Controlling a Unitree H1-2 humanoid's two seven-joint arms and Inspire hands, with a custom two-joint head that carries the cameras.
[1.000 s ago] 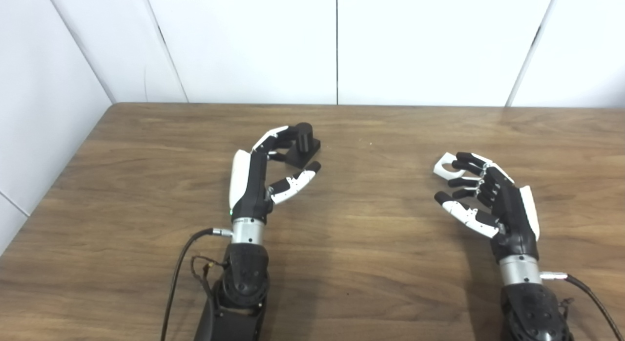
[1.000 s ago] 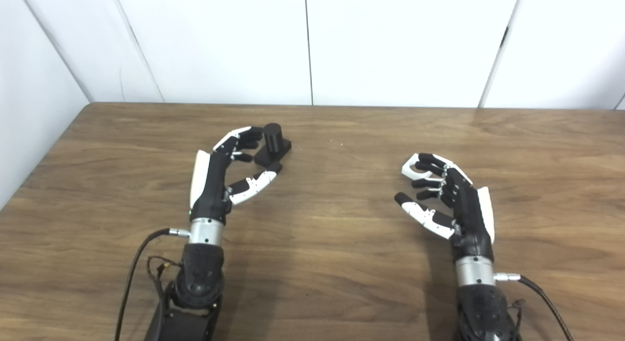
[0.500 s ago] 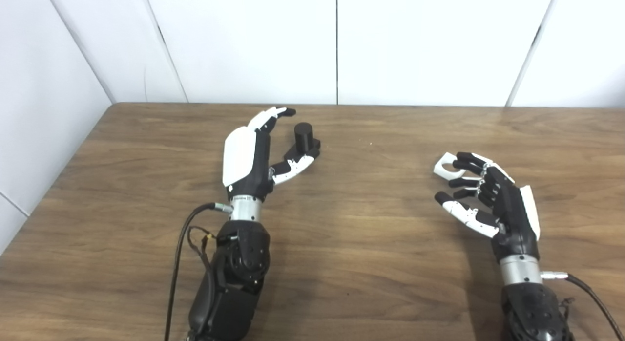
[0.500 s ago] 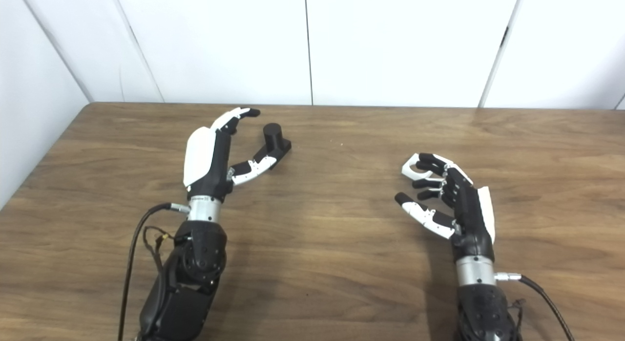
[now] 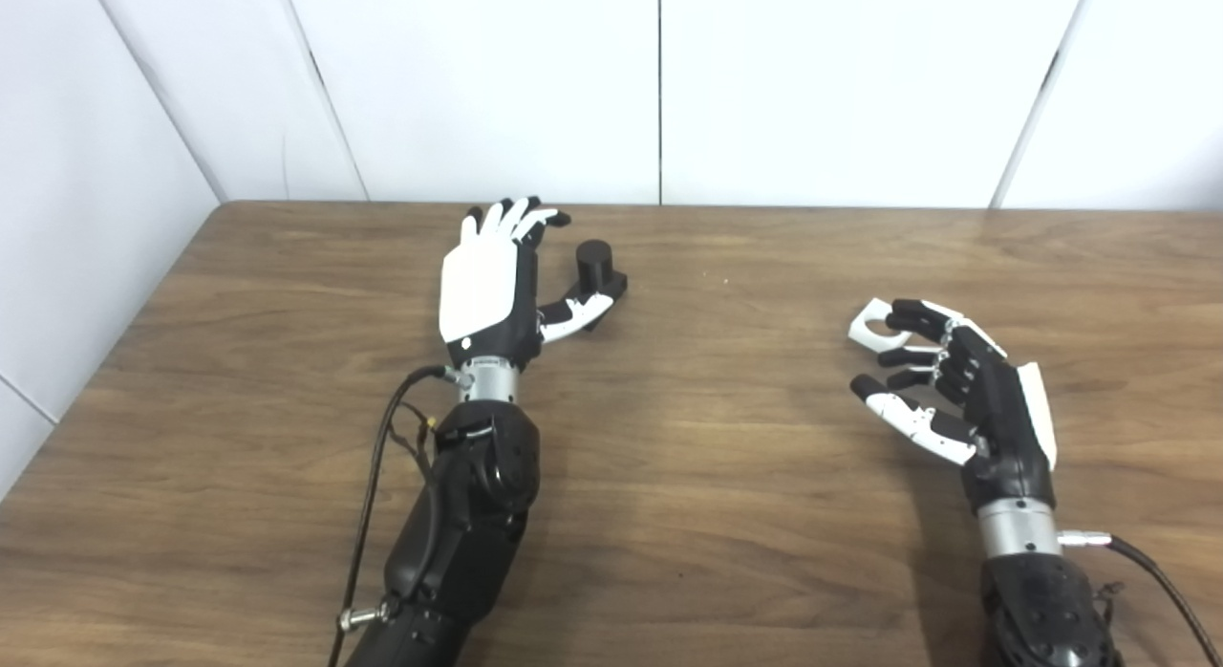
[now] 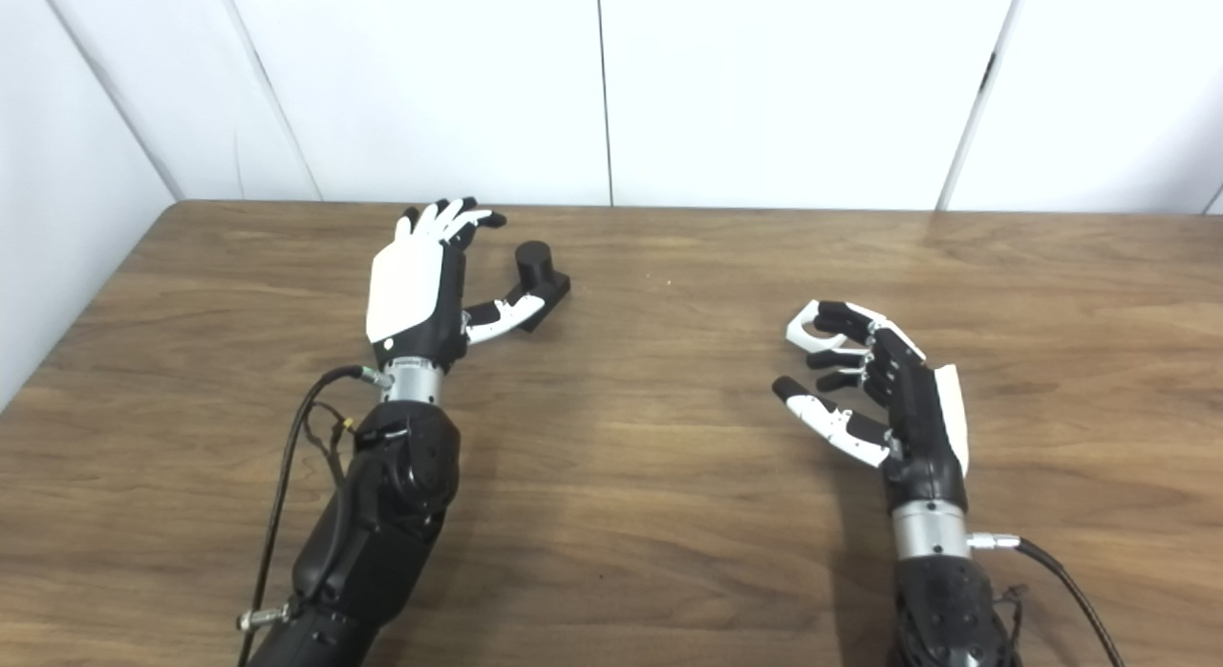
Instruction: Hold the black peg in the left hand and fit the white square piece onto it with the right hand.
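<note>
White wall panels are backing a brown wood-grain surface (image 5: 669, 476) that is carrying every item listed.

Item one: a black plastic peg (image 5: 594, 270), a short upright cylinder on a square black base, is standing just beyond the thumb side of the left hand (image 5: 489, 287). That hand is lying palm down with its fingers spread and holding nothing; its thumb is reaching to the base, though contact cannot be confirmed. Judged rigid, light and smooth, so likely to skid if nudged. Best hold: around the base or low on the cylinder, leaving the top free for mating.

Item two: a white square plastic piece (image 5: 874, 328) with a round hole is lying at the fingertips of the right hand (image 5: 955, 390). That hand is half curled, thumb apart, gripping nothing; whether its fingers are touching the piece cannot be told. Judged thin, stiff and light. Best hold: pinching opposite edges, keeping the hole clear.
</note>
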